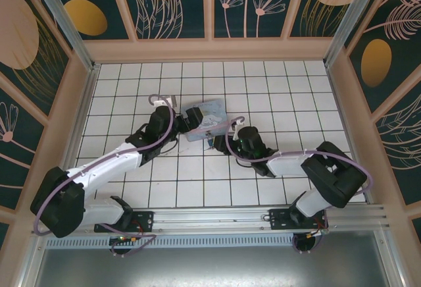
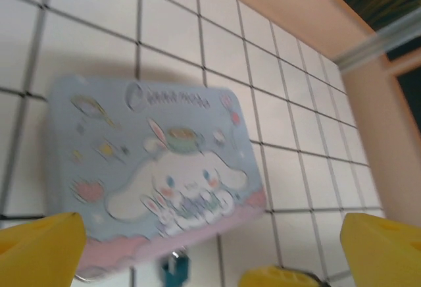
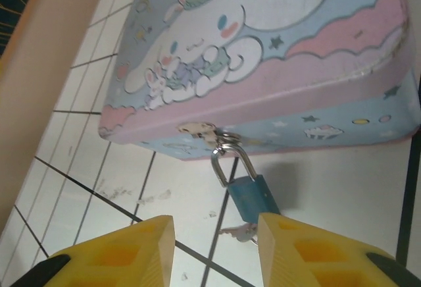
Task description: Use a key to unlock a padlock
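The fingers (image 3: 115, 254) of the right gripper (image 3: 216, 224) look like matt yellow plastic with a faintly grainy surface. Just ahead of them, the padlock (image 3: 253, 196) has a smooth blue-grey body with a dull sheen and a bright, polished metal shackle (image 3: 230, 158). The key (image 3: 240, 233), close beside one fingertip, is thin greyish metal. Beyond the padlock, the tin (image 3: 276, 56) is printed sheet metal with a smooth satin finish. Its hasp (image 3: 197, 130) is pale, worn-looking metal. The tabletop (image 3: 342, 182) is white, smooth and slightly glossy, with light scuffs near the gripper.
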`<state>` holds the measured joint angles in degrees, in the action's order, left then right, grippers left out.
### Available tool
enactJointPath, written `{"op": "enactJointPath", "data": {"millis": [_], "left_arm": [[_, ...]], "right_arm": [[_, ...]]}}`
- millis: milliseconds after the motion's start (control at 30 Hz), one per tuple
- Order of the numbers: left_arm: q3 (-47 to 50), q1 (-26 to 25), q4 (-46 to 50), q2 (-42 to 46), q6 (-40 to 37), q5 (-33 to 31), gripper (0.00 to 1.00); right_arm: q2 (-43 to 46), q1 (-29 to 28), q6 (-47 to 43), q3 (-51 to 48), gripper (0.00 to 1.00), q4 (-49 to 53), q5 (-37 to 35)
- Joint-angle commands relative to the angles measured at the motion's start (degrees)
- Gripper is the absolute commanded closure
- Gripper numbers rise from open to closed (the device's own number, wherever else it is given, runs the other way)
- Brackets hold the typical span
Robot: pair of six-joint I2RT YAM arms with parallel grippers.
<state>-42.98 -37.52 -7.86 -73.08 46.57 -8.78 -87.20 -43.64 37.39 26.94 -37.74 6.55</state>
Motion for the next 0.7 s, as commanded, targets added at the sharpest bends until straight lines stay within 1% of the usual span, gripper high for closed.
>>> {"op": "enactJointPath", "data": {"millis": [0,33,100,267,667], "left_arm": [[0.4,0.3,0.0,3.1,-6.9,-11.1,0.01],[1.8,0.5,-3.1,4.1,-7.9,-11.1,0.01],[2.9,0.8,-5.4,5.0,-7.7,-12.1,0.01],[1.0,2.4,-4.1,3.5,-6.4,-11.7,0.01],[-1.7,4.5,-3.7,-1.2,-3.7,-9.0,0.01]], "right_arm": [[-2.0,-0.5,-1.7,-0.5,0.62,-2.1,-0.1],[-2.7,-0.5,-1.8,-0.3,0.62,-2.0,-0.1],[-4.1,-0.5,-2.1,0.3,0.62,-2.2,0.3],[-8.2,-0.5,-2.5,2.5,0.63,-2.5,1.5],[-13.6,-0.5,-4.1,6.9,0.63,-2.0,2.8]]}}
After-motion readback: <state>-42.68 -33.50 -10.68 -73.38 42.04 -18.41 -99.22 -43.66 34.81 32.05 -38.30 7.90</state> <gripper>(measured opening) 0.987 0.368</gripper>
